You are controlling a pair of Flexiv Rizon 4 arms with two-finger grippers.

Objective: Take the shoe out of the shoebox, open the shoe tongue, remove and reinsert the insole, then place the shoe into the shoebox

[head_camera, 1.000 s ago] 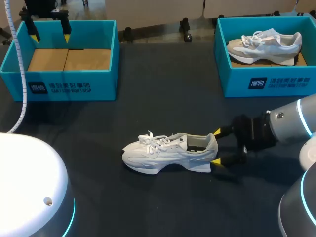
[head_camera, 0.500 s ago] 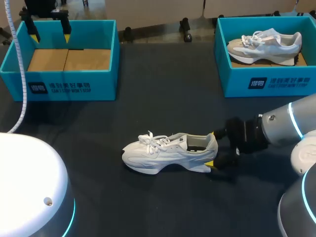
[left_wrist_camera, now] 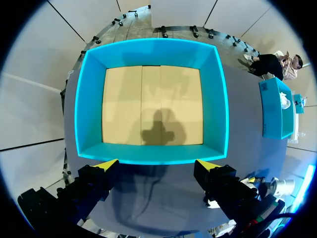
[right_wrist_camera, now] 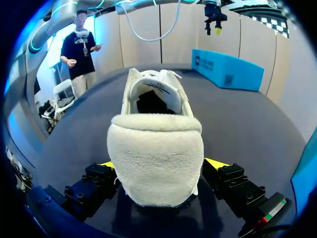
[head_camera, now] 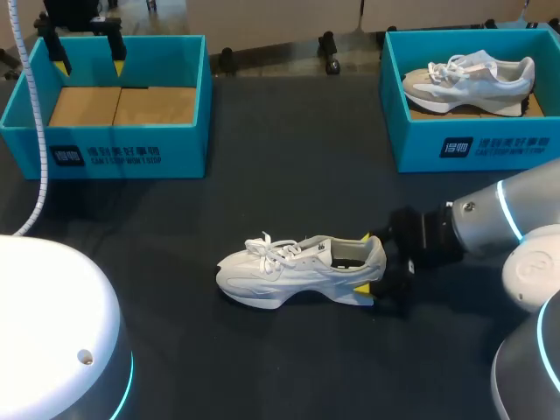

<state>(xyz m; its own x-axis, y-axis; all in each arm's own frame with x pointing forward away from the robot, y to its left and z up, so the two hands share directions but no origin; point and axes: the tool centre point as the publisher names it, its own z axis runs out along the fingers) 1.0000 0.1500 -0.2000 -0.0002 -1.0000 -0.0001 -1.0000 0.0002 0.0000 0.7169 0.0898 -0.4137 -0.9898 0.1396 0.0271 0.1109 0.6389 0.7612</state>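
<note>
Right hand point(head_camera: 364, 262) lies low over the worktop point(head_camera: 289, 175) at the heel end of a white sneaker point(head_camera: 297, 271), its arm coming in from the right side. It is spread wide, and its two yellow-tipped fingers point(right_wrist_camera: 216, 163) flank the padded heel, one on each side. The heel fills the space between them, and no squeeze shows on it. This sneaker rests on its sole on the bare dark worktop, outside both boxes. Its toe points toward the left side and its white laces point(head_camera: 273, 252) lie loosely tied over the tongue. In the right wrist view its collar gapes toward the camera, with a dark interior behind it. There are two sneakers in all. The second sneaker point(head_camera: 468, 79), pale grey and white, sits upright on its sole inside the right shoebox point(head_camera: 472, 144), with its heel toward the box's right wall. There are also two shoeboxes, both teal and both lidless, at the far corners of the worktop and well apart from each other. The left shoebox point(head_camera: 131, 153) shows only its tan cardboard floor point(head_camera: 122, 105), on which the shadow of the hand above falls. The left hand point(left_wrist_camera: 156, 164) hangs above that box with its fingers spread and gripping nothing, and from its own wrist view the yellow tips frame one teal wall. It is well apart from the sneaker on the worktop.
</note>
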